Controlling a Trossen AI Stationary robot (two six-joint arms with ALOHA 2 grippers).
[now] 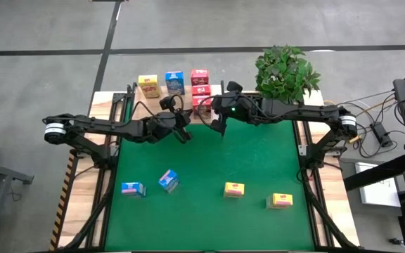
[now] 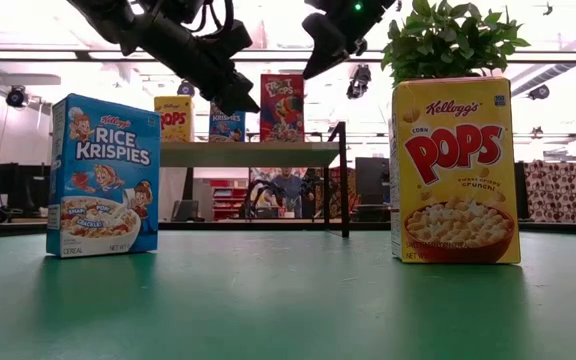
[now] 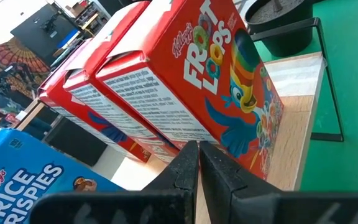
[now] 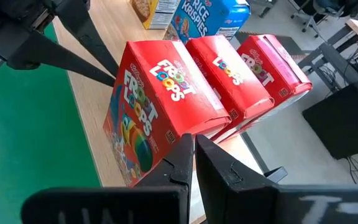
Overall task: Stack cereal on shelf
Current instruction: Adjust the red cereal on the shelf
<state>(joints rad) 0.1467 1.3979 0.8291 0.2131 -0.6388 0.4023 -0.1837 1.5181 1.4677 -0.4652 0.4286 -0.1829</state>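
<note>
Green mat (image 2: 288, 300): Rice Krispies box (image 2: 103, 176), Corn Pops box (image 2: 455, 172); shelf (image 4: 98, 106): Froot Loops boxes (image 4: 166, 102).

Overhead, table-level and two close wrist views, all sharing the shelf (image 1: 178, 105).

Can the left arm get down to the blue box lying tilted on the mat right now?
Probably yes. The left gripper is shut and empty near the shelf, and the green mat between it and the tilted blue box is bare.
</note>
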